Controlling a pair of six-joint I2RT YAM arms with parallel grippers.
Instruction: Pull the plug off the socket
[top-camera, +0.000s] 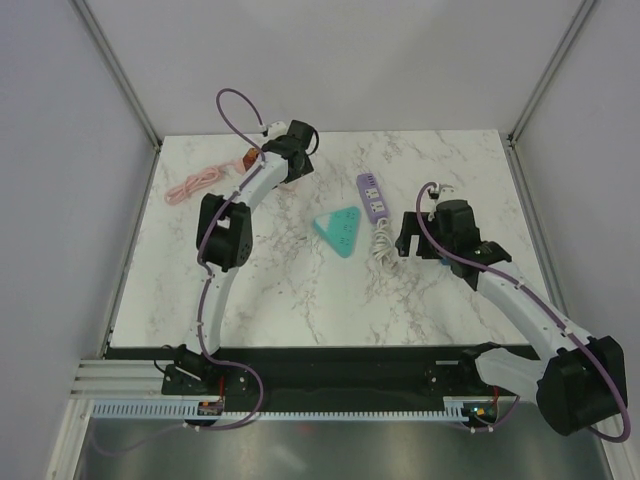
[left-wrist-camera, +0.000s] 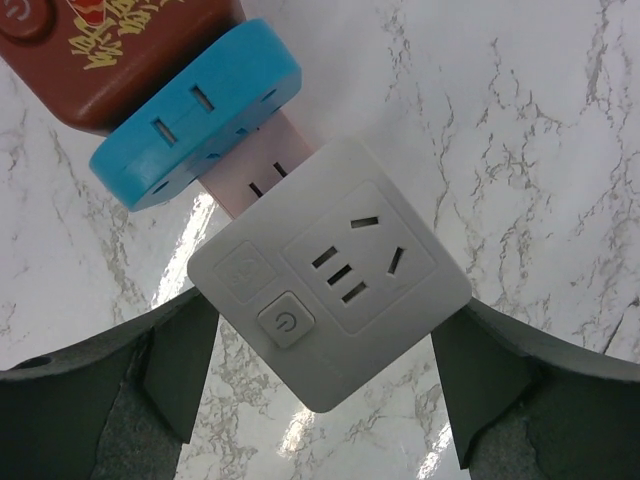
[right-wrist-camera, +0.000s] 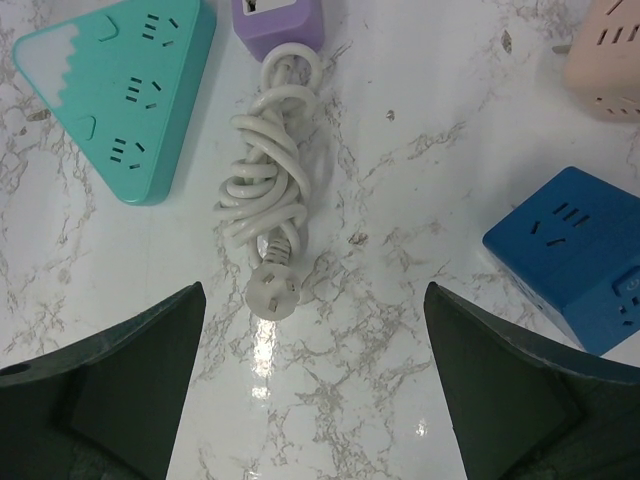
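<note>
marble table (top-camera: 300, 300) | white adapter (left-wrist-camera: 335, 280) joined to blue socket (left-wrist-camera: 195, 115) (pink piece (left-wrist-camera: 265, 172) between)

Left claw (left-wrist-camera: 328, 330): white socket cube (left-wrist-camera: 350, 250) blocks middle, blue adapter (left-wrist-camera: 190, 120) beyond. Right claw (right-wrist-camera: 315, 295): marble (right-wrist-camera: 400, 200) free, coiled cord (right-wrist-camera: 268, 190) ahead.

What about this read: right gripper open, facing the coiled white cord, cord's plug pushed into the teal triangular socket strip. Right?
No. The plug lies loose on the table beside the teal strip, not in it, per the right wrist view. Otherwise yes: right gripper open, facing the coiled white cord.
</note>
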